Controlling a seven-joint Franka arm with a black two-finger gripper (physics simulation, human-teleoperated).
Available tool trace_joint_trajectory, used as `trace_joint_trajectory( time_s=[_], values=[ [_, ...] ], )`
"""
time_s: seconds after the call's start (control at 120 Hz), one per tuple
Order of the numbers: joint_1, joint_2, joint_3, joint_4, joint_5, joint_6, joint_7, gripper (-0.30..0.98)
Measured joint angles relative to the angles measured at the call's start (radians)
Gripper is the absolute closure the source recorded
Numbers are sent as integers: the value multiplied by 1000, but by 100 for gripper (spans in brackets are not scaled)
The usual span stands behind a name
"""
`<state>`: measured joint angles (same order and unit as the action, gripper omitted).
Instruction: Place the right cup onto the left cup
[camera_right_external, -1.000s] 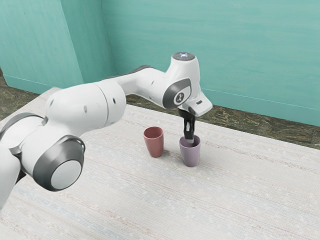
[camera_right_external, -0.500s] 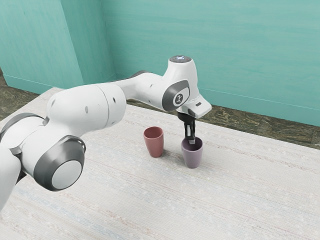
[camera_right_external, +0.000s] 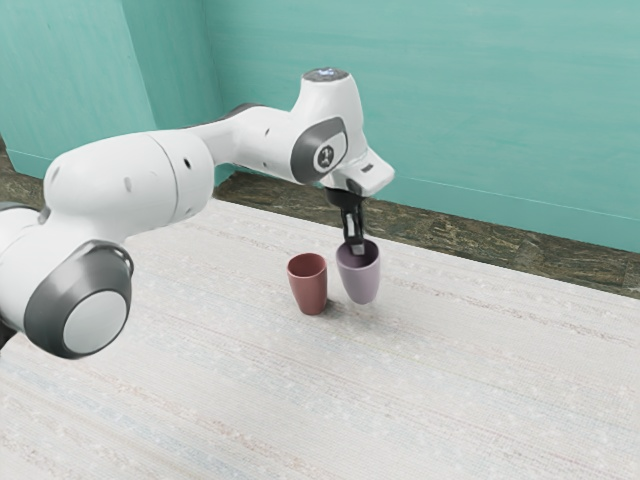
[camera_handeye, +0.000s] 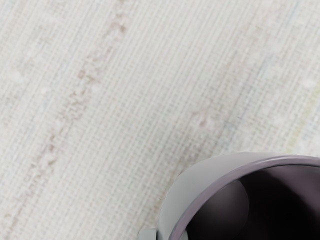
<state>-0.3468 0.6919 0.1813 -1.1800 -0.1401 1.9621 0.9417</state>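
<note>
In the exterior view my gripper (camera_right_external: 355, 246) is shut on the rim of the purple cup (camera_right_external: 359, 278), one finger inside it. The purple cup hangs raised off the table, roughly upright, beside the red cup. The red cup (camera_right_external: 309, 286) stands upright on the table, to the exterior view's left of the purple one, with a small gap between them. In the wrist view the purple cup (camera_handeye: 200, 175) lies close under the hand, its dark inside facing the camera, and the gripper (camera_handeye: 171, 235) pinches its wall from two sides.
The pale woven-patterned table (camera_right_external: 450, 400) extends around both cups. Behind its far edge are a dark stone-like floor (camera_right_external: 480, 249) and a teal wall (camera_right_external: 450, 100).
My gripper has risen and moved toward the exterior view's left, carrying the purple cup up off the table and nearer the red cup. The red cup has stayed put.
</note>
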Motion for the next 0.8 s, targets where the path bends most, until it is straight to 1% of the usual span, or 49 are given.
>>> trace_joint_trajectory(
  time_s=[0.175,0.408,0.8],
  values=[
    [27,-62,16,0,26,-35,-3,79],
    [56,-102,36,2,45,-88,-5,79],
    [80,-77,56,11,48,-126,-5,79]
  ],
)
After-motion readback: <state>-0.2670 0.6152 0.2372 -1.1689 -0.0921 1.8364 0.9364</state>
